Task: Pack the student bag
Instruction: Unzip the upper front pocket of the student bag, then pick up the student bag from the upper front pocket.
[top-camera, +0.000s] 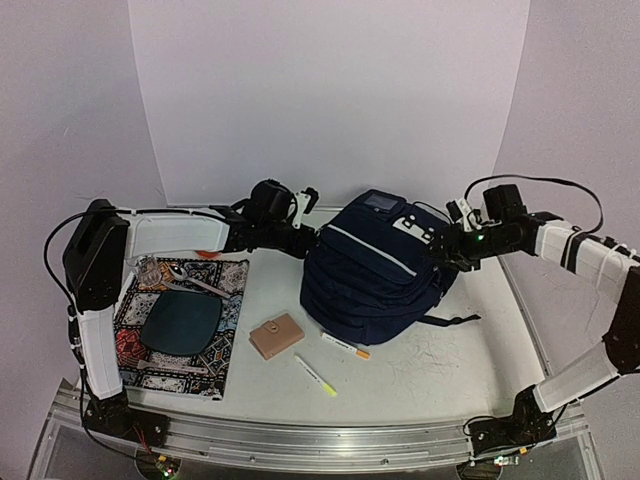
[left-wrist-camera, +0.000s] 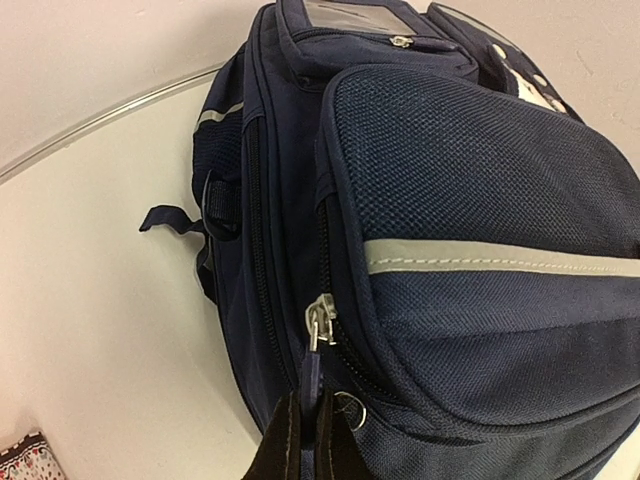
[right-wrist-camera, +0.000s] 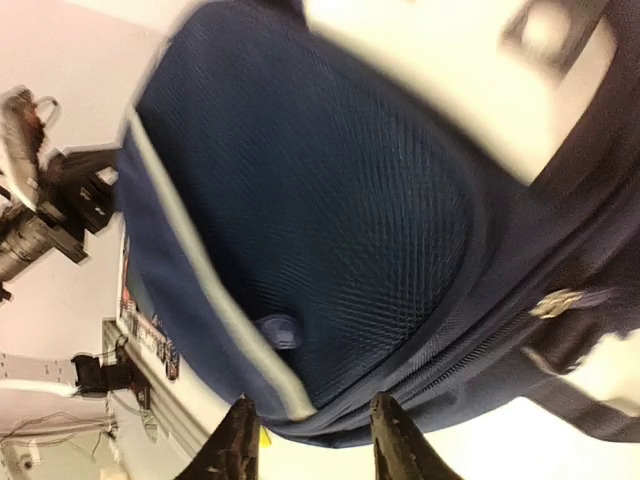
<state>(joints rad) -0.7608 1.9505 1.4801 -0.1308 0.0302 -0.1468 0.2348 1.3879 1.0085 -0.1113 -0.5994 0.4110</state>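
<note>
Bag (top-camera: 375, 270) lies on the table (top-camera: 450, 360), my left gripper (left-wrist-camera: 312, 412) pinching its zip tab (left-wrist-camera: 313, 372), my right gripper (right-wrist-camera: 312, 405) spread apart.

The left arm (top-camera: 170, 232) is extended to the left side of the student bag (top-camera: 370, 280), with the left gripper (left-wrist-camera: 310, 445) closed, apparently on a zipper pull (left-wrist-camera: 316, 340). The right arm (top-camera: 575, 250) is bent in toward the bag's right side, with the right gripper (right-wrist-camera: 312, 405) held apart close to the bag.
</note>
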